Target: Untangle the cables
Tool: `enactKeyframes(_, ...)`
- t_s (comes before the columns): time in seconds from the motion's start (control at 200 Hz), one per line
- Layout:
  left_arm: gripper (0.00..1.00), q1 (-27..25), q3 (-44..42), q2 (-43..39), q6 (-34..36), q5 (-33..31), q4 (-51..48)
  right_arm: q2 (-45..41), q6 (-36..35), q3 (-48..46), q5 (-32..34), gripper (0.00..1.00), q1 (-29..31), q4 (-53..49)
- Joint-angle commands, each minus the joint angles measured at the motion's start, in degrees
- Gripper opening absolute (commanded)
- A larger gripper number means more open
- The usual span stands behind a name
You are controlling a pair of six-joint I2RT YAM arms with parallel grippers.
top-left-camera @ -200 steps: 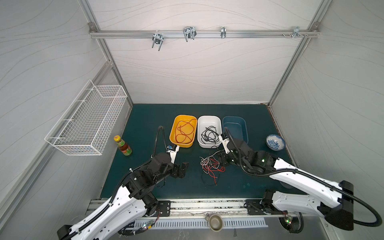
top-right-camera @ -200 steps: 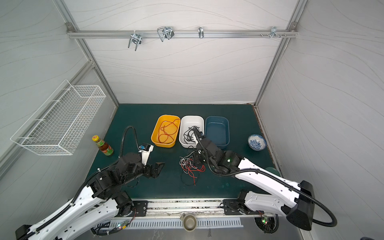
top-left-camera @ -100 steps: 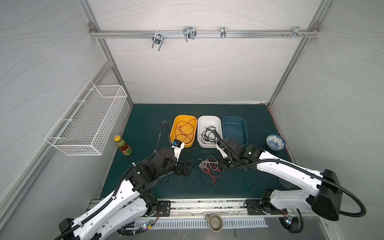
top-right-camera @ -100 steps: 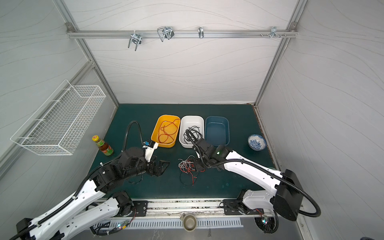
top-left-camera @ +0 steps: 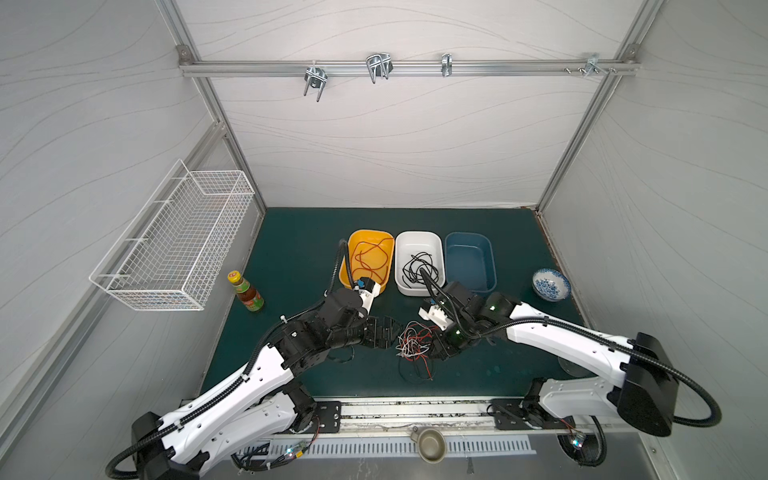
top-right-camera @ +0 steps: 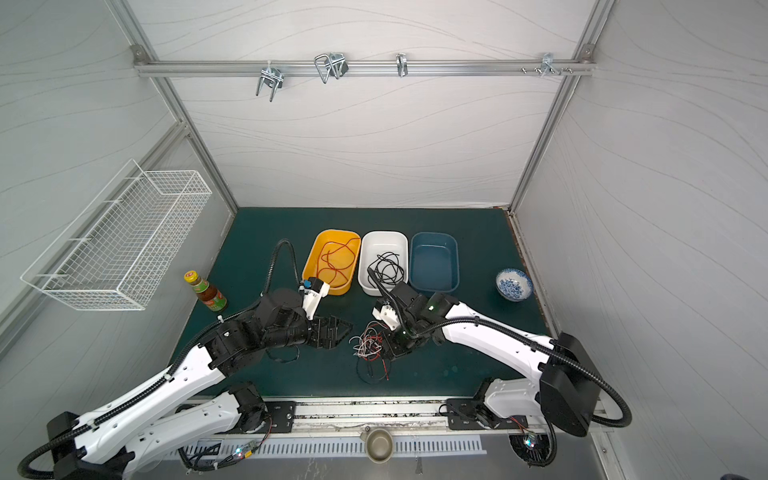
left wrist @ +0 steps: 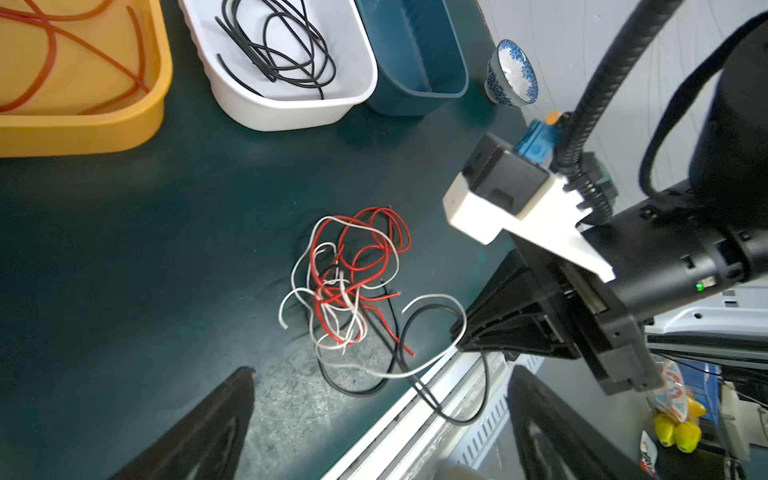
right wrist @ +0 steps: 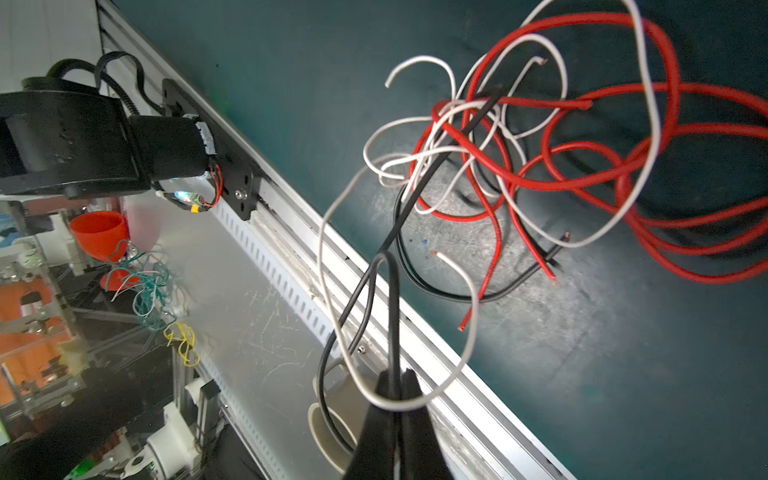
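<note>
Right pincer (right wrist: 397, 390): jaws together, clamped on a black cable (right wrist: 394, 311) that runs straight into the seam between them. A white cable (right wrist: 473, 316) loops across the very tip; whether it is pinched too cannot be told.
Why held so: the clamped strand is raised off the mat, so the knot trails from it. This is likely an anchor for a pull from the opposite side.
Left pincer (left wrist: 382, 374): jaws wide apart and empty, aimed at the knot and facing the right pincer. It is probably lining up to take a second strand.
Tangle of cables (left wrist: 349, 282): red, white and black wires knotted on the green mat (left wrist: 166, 249). It lies between the two pincers, just ahead of the left one's fingertips, and is joined to the right one by the lifted strands.
Sorted cables: beyond both pincers, a red cable lies in the yellow tray (left wrist: 83, 133) and black ones in the white tray (left wrist: 291, 112). The blue tray (left wrist: 415, 99) beside them shows no cable and is a likely home for white.
Bystanders: a blue-patterned bowl (left wrist: 513, 75) sits well past the right pincer. A sauce bottle (top-left-camera: 245, 291) and a wire basket (top-left-camera: 174, 245) are far out on the left pincer's side.
In the way: the front rail (left wrist: 395, 436) lies under the raised loops, which hang over it and could snag. Red coils wrap the white strands closely at the knot's middle.
</note>
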Motion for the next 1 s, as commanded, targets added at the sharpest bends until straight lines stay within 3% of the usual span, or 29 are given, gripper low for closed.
enactKeyframes(0.0,0.94,-1.9,-1.3,0.6,-2.8,0.2,4.7,-0.7,-0.5,-0.8,-5.0,0.00,-0.2,2.2)
enactKeyframes(0.46,0.90,-5.5,-8.2,-0.8,-6.9,-1.6,10.6,-3.1,1.4,-1.8,-4.6,0.00,-2.4,7.4)
enactKeyframes(0.64,0.86,-5.4,-9.5,-0.9,-5.3,4.4,16.5,-6.3,-0.9,-4.0,-4.8,0.00,-2.4,10.4)
enactKeyframes(0.995,0.60,-5.4,-9.2,1.5,-4.3,16.7,21.3,-11.0,-4.8,-8.0,-10.7,0.00,-2.3,16.2)
